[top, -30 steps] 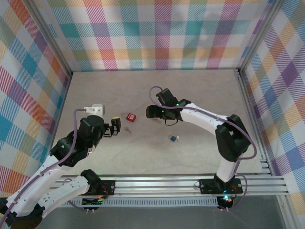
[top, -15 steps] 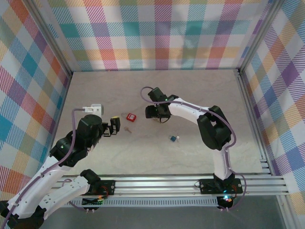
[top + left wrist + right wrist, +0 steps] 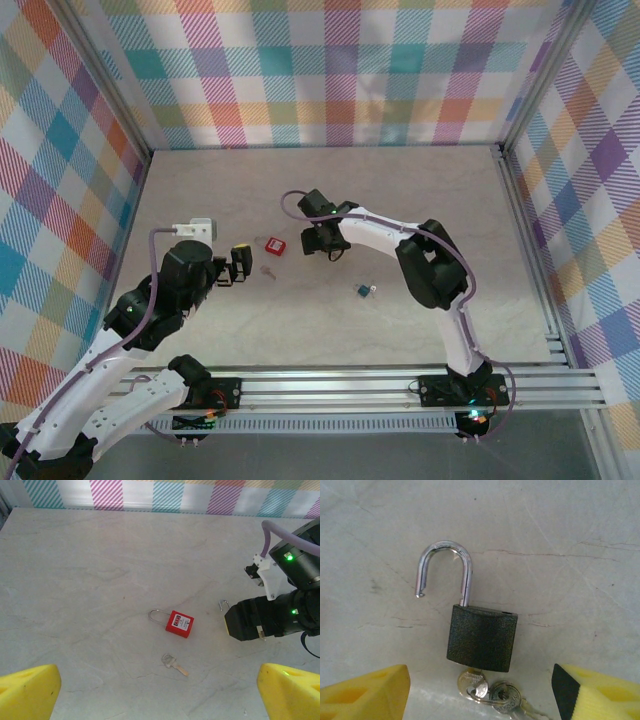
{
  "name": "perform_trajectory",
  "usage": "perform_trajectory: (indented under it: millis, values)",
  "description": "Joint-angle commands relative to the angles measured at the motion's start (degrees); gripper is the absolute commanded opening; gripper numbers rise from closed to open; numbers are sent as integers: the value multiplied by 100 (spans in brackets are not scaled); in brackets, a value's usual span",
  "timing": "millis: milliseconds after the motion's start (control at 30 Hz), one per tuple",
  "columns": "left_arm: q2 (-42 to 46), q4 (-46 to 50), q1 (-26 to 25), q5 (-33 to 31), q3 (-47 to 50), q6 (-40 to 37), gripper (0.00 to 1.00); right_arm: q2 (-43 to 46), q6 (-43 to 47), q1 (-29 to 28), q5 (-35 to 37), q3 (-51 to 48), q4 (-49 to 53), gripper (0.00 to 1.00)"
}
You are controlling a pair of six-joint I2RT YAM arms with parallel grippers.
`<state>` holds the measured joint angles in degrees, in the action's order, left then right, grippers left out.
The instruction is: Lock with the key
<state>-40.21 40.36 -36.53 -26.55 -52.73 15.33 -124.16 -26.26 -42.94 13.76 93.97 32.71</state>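
Three padlocks are spread over the pale marbled table (image 3: 200, 190). A red padlock (image 3: 180, 624) is near the middle, a black padlock (image 3: 481, 637) is to its right, and a small blue padlock (image 3: 365, 290) is well apart, nearer the right arm's base. The key (image 3: 174, 663), small and silver-grey, is laid flat on the table just beside the red padlock's body, on its near side, touching nothing.

The left tool (image 3: 160, 695) is held wide open above the table. Its yellow fingertips (image 3: 27, 692) are spread to either side of the key and red padlock, and nothing is gripped. The right tool (image 3: 480, 695) is lowered over the black padlock with its fingers apart (a clear gap is seen on each side of the body), so it is open and nothing is clasped. The black padlock's shackle (image 3: 445, 570) is swung open, and a small bunch of keys (image 3: 492, 694) is seen at its underside.
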Motion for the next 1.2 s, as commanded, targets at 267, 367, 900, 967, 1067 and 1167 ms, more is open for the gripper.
perform_trajectory:
  millis: [267,367,900,967,1067,1167]
  values:
    - [71,-107,103,9,63,-74,100,-400,226,-64,353,434,262,70]
    - [68,-110,111,18,66,-74,100,-469,253,-74,440,488,270,67]
    - [62,-125,164,62,72,-83,100,-746,364,-97,452,675,350,47]
    - [66,-125,164,62,74,-83,100,-762,372,-91,446,675,350,45]
    - [65,-126,172,64,70,-92,100,-762,381,-92,461,666,350,43]
    - [65,-125,173,66,71,-92,100,-759,402,-83,452,639,350,41]
